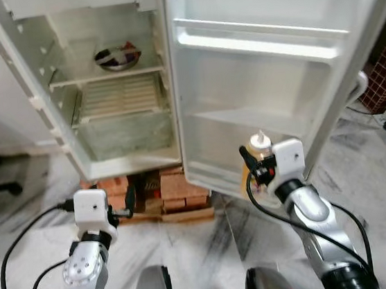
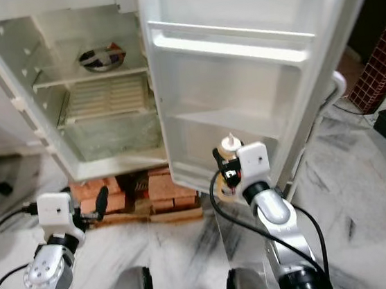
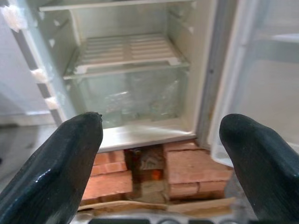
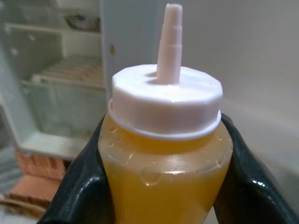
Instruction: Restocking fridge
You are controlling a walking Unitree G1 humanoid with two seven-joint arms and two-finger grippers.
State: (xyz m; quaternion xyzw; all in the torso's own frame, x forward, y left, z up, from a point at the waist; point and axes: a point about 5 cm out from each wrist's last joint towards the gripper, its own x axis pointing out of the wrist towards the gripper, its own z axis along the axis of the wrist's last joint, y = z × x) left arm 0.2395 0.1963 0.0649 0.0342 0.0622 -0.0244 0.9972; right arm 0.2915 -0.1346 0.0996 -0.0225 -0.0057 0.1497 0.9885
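Right gripper [image 4: 163,186] clamps sauce bottle [image 4: 166,154] near lower edge of fridge door [image 1: 271,94]; left gripper [image 3: 159,154] spread wide, empty; risk: nozzle catches door shelf [image 1: 258,39], bottle tips.

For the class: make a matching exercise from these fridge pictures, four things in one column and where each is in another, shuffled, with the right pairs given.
Things
1. squeeze bottle
2. metal bowl
3. bricks
4. left gripper

Places or states
A. under the fridge, propping it up
B. on a shelf inside the fridge
C. held in the right gripper by the open door
D. open, low down before the fridge

Pairs: 1-C, 2-B, 3-A, 4-D
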